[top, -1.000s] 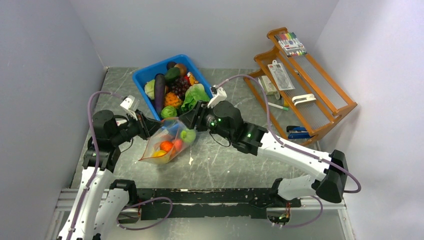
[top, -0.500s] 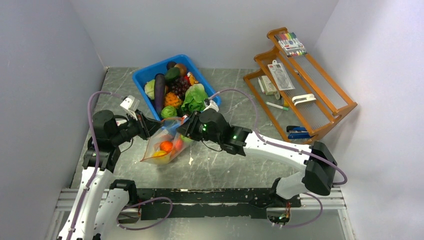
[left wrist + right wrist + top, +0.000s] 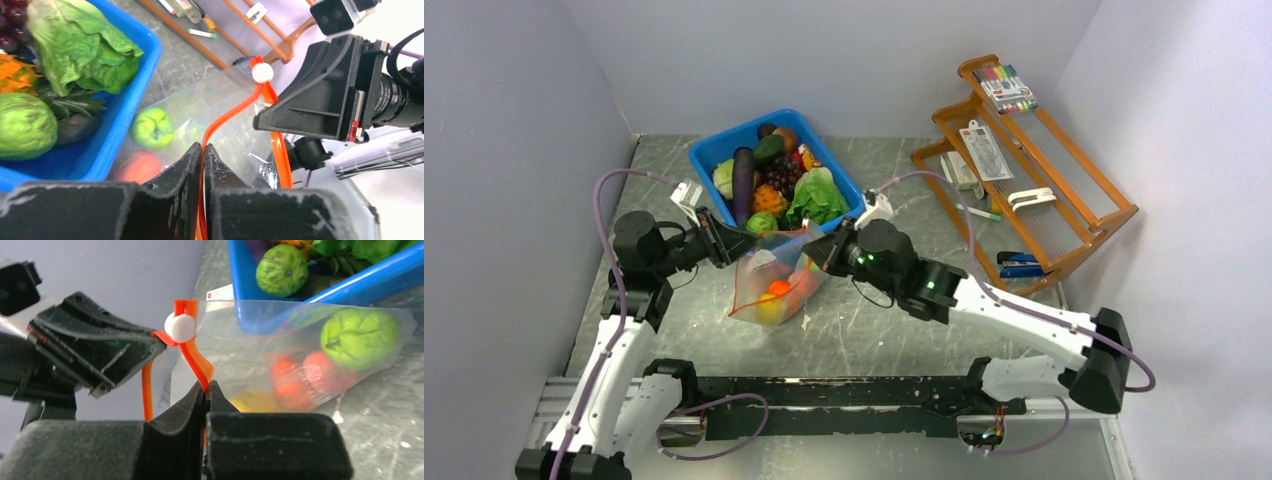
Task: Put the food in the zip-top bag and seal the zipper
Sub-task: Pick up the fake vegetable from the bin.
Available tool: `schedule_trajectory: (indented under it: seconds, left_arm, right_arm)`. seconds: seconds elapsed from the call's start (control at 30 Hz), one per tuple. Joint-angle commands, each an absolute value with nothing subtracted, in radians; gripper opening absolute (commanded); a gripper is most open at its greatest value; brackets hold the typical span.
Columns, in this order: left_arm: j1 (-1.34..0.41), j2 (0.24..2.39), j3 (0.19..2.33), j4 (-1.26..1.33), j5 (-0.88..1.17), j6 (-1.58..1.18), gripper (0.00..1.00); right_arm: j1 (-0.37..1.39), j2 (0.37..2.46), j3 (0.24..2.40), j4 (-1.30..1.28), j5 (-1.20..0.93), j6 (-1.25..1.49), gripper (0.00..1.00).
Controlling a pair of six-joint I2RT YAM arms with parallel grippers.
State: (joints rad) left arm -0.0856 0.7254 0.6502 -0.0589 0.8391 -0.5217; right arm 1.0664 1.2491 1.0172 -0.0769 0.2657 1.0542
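Note:
The clear zip-top bag (image 3: 776,278) hangs between my two grippers, just in front of the blue bin. Inside it lie a green ball (image 3: 359,337), orange-red pieces (image 3: 305,375) and a yellow piece (image 3: 255,400). My left gripper (image 3: 202,146) is shut on the red-orange zipper (image 3: 227,116) at the bag's left end. My right gripper (image 3: 206,384) is shut on the same zipper (image 3: 196,362), just below its white slider (image 3: 180,326). The mouth gapes between the two strips. In the top view the left gripper (image 3: 722,246) and the right gripper (image 3: 820,250) face each other across the bag.
The blue bin (image 3: 707,152) behind the bag holds more food: an eggplant (image 3: 742,180), lettuce (image 3: 816,195), grapes and green balls. A wooden rack (image 3: 1064,190) with pens and stationery stands at the right. Grey walls close in the left, back and right.
My right gripper has closed on the zipper. Both arms have shifted the bag, which now hangs upright between them and a little further right.

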Motion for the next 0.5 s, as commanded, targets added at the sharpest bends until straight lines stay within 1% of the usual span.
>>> schedule_trajectory:
  seconds: [0.0, 0.03, 0.07, 0.2, 0.27, 0.37, 0.47]
  left_arm:
    - [-0.080, 0.791, 0.627, 0.197, 0.960, -0.675, 0.07]
    - [-0.085, 0.803, 0.615, 0.257, 0.973, -0.707, 0.07]
    - [-0.091, 0.815, 0.601, 0.318, 0.984, -0.745, 0.10]
    - [-0.121, 0.873, 0.540, 0.555, 1.013, -0.858, 0.29]
    - [-0.129, 0.912, 0.533, 0.604, 1.023, -0.875, 0.38]
    - [-0.131, 0.973, 0.571, 0.568, 1.051, -0.822, 0.48]
    - [-0.131, 0.997, 0.677, 0.301, 0.978, -0.615, 0.53]
  right_arm:
    - [1.068, 1.140, 0.919, -0.081, 0.342, 0.999, 0.00]
    - [1.068, 1.117, 0.896, -0.077, 0.343, 1.005, 0.00]
    - [1.067, 1.098, 0.878, -0.078, 0.349, 1.011, 0.00]
    - [1.068, 1.043, 0.841, -0.113, 0.410, 1.029, 0.00]
    - [1.068, 1.024, 0.823, -0.117, 0.451, 1.026, 0.00]
    - [1.067, 1.003, 0.815, -0.139, 0.508, 1.024, 0.00]
    - [1.068, 0.978, 0.811, -0.161, 0.546, 1.036, 0.00]
